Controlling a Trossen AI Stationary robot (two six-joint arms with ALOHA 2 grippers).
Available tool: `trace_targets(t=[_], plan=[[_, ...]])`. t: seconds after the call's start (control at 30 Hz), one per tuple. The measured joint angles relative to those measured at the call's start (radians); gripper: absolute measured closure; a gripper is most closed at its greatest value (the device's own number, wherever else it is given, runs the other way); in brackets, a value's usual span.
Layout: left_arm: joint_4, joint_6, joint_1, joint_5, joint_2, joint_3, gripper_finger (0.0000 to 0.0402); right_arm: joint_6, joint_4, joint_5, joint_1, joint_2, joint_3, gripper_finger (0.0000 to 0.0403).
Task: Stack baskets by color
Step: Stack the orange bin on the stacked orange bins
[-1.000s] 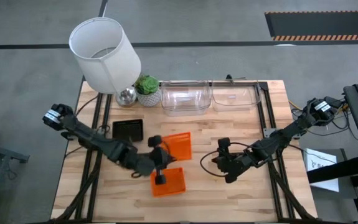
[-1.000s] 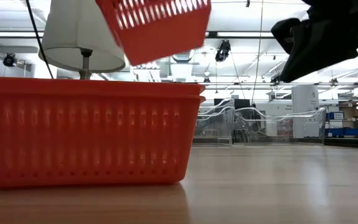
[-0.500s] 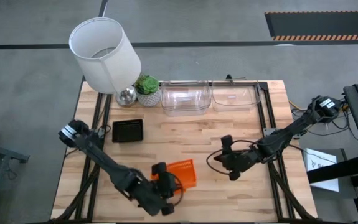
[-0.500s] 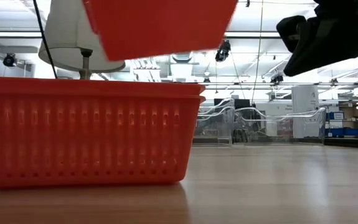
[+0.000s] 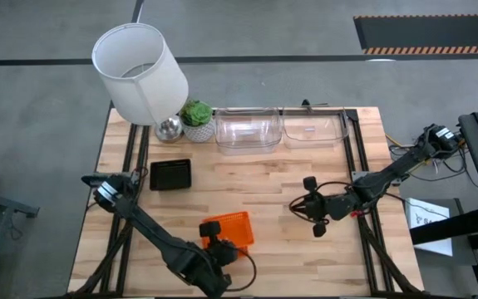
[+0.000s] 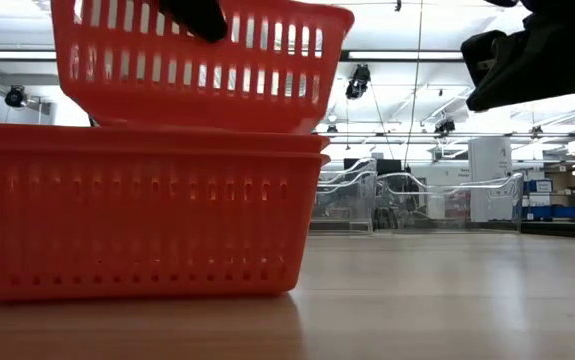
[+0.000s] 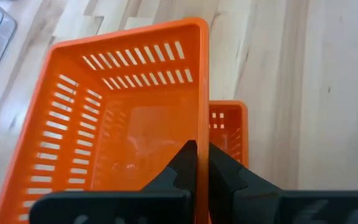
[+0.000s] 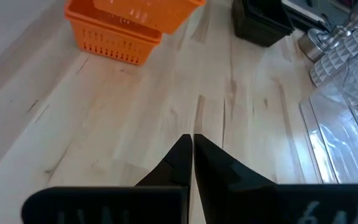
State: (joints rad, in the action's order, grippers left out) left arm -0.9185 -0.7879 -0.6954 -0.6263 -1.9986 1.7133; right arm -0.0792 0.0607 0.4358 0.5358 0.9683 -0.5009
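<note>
While the left end effector [image 7: 197, 163] pinches the rim of one orange basket [image 5: 229, 226] low in the frame, tilted above a second orange basket [image 6: 137, 215] on the counter [image 5: 288, 178], the right end effector [image 5: 312, 218] hovers closed, empty, right of centre.

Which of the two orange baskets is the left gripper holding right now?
The upper orange basket, tilted above the other. The left gripper is shut on its rim. The lower orange basket sits flat on the table, with no gripper on it.
</note>
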Motion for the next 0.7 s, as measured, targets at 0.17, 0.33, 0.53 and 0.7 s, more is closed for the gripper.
trace_targets(t=[0.17,0.33,0.53,0.7], plan=[[-0.003,0.000,-0.012,-0.001,0.012,0.003,0.0402,-0.001,0.000,0.000,0.000,-0.006,0.002,0.0394],[0.036,-0.037,-0.052,0.023,0.012,-0.028,0.0402,-0.001,0.000,0.000,0.000,-0.004,0.005,0.0394],[0.043,-0.044,-0.075,-0.031,0.011,-0.038,0.0402,0.000,0.000,0.000,0.000,-0.004,0.006,0.0394],[0.044,-0.024,-0.075,-0.035,0.011,-0.055,0.0402,0.004,0.000,0.000,0.000,-0.004,0.006,0.0394]])
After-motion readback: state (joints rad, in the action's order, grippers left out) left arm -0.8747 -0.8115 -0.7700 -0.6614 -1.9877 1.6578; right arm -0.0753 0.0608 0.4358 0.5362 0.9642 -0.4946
